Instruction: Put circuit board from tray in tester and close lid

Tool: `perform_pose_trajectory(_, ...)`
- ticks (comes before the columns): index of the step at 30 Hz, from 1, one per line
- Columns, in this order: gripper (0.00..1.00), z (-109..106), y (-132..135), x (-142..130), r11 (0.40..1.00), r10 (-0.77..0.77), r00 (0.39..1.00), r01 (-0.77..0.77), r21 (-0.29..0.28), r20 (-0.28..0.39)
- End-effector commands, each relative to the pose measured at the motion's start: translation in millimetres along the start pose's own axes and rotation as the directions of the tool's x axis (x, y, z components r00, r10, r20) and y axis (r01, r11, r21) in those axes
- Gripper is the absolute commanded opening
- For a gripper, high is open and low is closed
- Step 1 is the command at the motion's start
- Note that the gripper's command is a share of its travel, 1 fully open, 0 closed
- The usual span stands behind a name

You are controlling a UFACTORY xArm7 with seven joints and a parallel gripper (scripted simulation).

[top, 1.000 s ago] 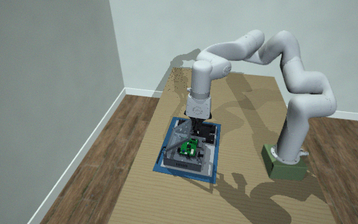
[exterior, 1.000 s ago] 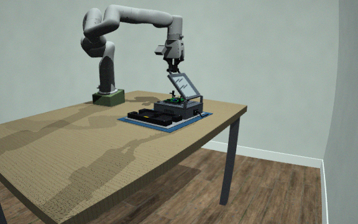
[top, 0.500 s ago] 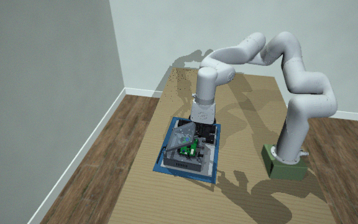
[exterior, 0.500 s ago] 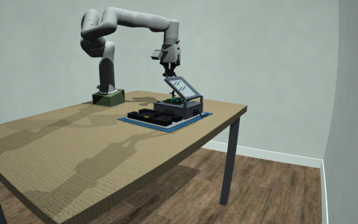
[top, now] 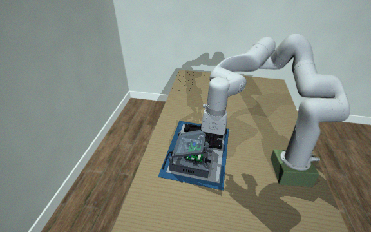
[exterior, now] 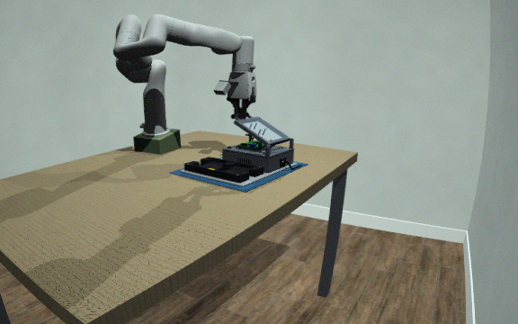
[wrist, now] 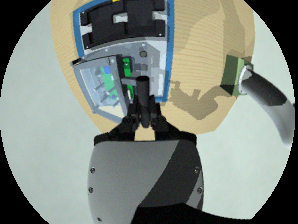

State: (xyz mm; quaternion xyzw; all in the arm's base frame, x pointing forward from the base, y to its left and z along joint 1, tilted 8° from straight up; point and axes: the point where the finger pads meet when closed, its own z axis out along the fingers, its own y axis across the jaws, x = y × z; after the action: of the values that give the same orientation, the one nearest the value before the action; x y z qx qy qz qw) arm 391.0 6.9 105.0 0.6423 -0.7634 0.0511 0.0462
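My gripper [exterior: 241, 116] has its jaws clamped on the handle of the lid [exterior: 263, 130], which is tilted half-closed over the board [top: 194, 157] lying in the tester [exterior: 259, 157].

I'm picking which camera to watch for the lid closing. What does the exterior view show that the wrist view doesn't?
Only the exterior view shows the lid from the side, tilted partway down above the tester, plus the table legs and floor. Only the wrist view looks down along the fingers and shows both tray pockets from above. Both show the gripper shut on the lid's handle, and the blue mat.
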Motion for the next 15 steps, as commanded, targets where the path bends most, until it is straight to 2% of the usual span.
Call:
perform_pose_trajectory(1, 0.0, 6.6, 2.2, -0.4, 1.0, 0.0, 1.0, 0.0, 0.004, 0.0)
perform_pose_trajectory(15, 0.0, 35.3, 11.5, -0.4, 1.0, 0.0, 1.0, 0.0, 0.004, 0.0)
